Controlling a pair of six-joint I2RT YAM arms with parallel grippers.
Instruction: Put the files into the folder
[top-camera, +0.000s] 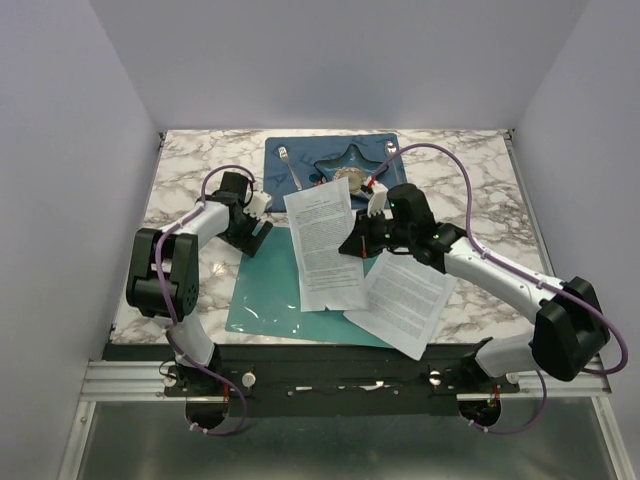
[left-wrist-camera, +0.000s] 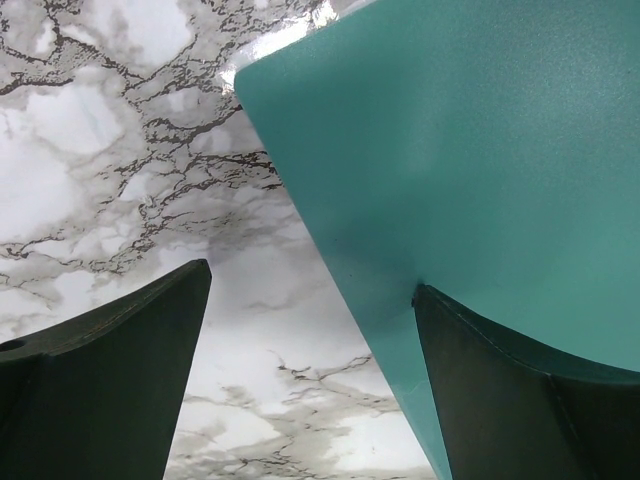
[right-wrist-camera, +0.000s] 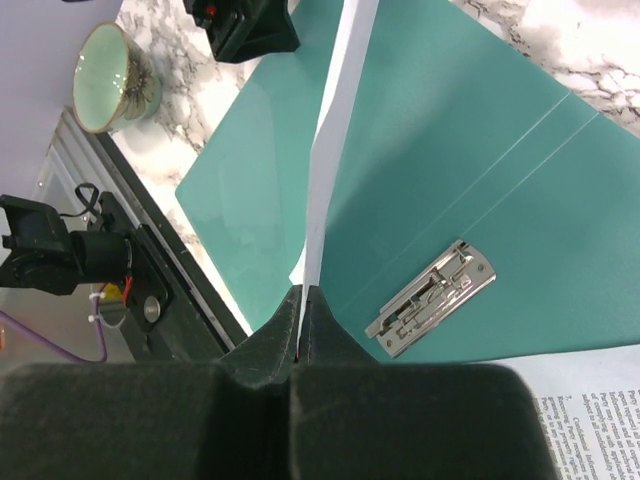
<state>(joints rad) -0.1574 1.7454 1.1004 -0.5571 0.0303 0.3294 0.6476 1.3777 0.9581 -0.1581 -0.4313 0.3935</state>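
We pinch sheet (right-wrist-camera: 335, 130) edge in right jaws; left jaws gape, folder (left-wrist-camera: 450, 150) edge between. We risk shallow pinch slipping, sheet landing skewed.

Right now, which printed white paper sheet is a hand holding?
The white sheet over the flat teal folder, pinched by the right hand; the other sheet lies free nearer the front.

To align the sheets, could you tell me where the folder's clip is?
In the right wrist view, the clip lies on the open folder, right of the held sheet.
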